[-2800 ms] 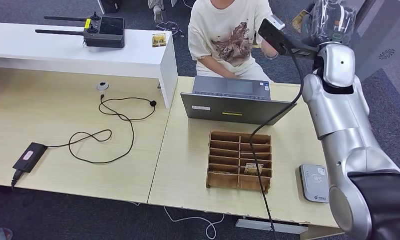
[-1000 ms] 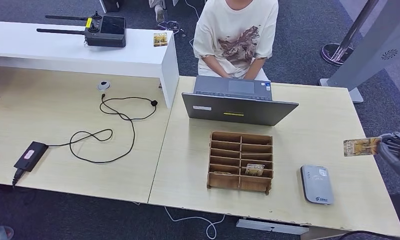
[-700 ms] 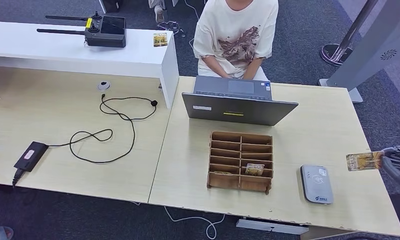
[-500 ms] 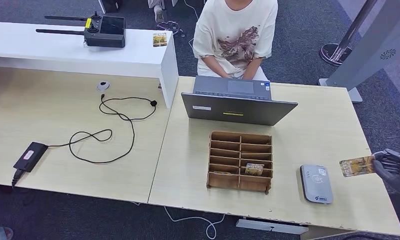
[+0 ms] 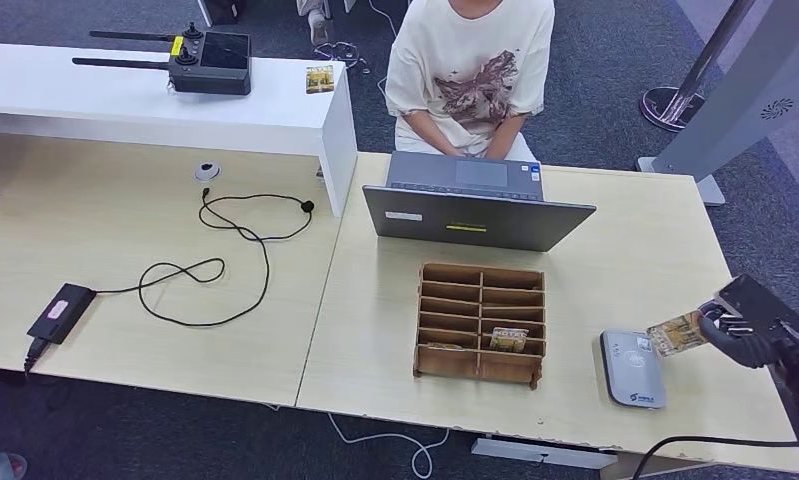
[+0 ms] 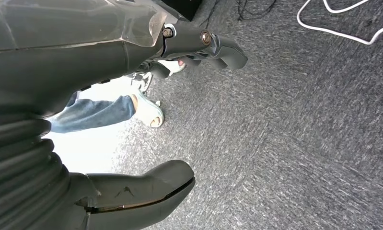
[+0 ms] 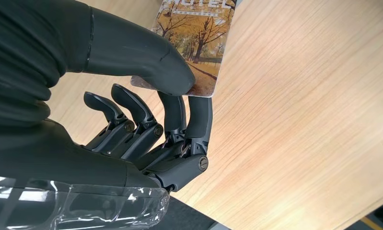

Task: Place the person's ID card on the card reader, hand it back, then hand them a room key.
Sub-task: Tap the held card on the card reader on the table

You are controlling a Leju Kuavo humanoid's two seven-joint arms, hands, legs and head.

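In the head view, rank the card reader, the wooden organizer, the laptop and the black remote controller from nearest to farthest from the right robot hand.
Measured from the right robot hand, which holds a card:
1. Card reader, right beside the hand.
2. Wooden organizer, mid-table.
3. Laptop, at the far edge by the person.
4. Black remote controller, on the white counter, far left.

The card [image 7: 194,43] pinched in the right hand [image 7: 146,110] is cut off by the frame edge beyond its printed lettering; the thumb hides the middle of its near edge. In the head view, that hand [image 5: 740,335] covers the card's outer end, and print there is illegible.
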